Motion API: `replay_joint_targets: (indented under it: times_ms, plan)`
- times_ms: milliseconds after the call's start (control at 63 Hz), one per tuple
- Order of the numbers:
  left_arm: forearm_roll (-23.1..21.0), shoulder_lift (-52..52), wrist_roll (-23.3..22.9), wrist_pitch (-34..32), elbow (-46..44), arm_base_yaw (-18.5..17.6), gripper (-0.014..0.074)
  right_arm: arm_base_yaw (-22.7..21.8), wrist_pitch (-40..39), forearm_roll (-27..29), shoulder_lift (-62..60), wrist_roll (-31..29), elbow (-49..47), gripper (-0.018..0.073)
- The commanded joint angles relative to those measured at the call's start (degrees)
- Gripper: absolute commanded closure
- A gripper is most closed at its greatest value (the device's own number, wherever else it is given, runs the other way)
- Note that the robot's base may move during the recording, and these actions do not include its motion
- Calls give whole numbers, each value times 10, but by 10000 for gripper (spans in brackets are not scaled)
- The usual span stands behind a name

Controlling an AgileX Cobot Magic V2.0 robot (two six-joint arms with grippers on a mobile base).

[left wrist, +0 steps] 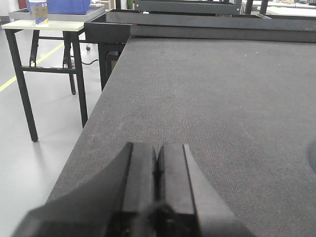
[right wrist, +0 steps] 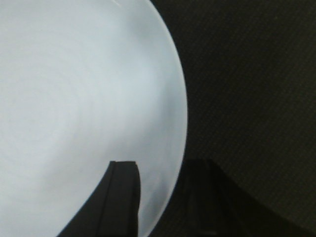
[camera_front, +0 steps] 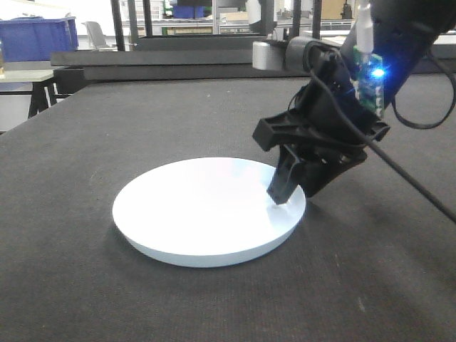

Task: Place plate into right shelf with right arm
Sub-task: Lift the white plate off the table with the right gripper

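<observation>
Dark grey cloth-topped table (camera_front: 71, 285). The white plate (camera_front: 199, 210) lies flat near the middle. The right gripper (camera_front: 296, 192) straddles its right rim, one finger over the plate, the other outside, jaws apart. The left gripper (left wrist: 157, 163) is pinched closed on nothing, near the table's left edge.

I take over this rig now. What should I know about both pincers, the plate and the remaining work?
Left pincer: shut, empty, over the black table.
Right pincer: open, straddling the rim of the plate, one finger above it, one outside.
The plate lies flat on the table, not lifted.
Shelf: not clearly in view.
Done: approach. Left: close, lift, carry to the shelf.
</observation>
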Motion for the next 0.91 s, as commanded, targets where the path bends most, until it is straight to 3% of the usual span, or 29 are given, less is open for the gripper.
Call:
replay_joint_targets:
  times_ms: [0, 143, 302, 604, 890]
  plan:
    - [-4, -4, -2, -49, 6, 1, 643, -3, -13, 6, -17, -5, -15, 227]
    - [-4, -4, -2, -49, 6, 1, 643, -3, -11, 6, -15, -5, -15, 292]
    - [-4, -4, -2, -49, 6, 1, 643, -3, -6, 6, -16, -5, -15, 514]
    - [-4, -4, -2, -49, 6, 1, 643, -3, 14, 6, -48, -4, -20, 503]
    - [-4, -4, -2, -49, 6, 1, 643, -3, 24, 6, -197, 17, -18, 503]
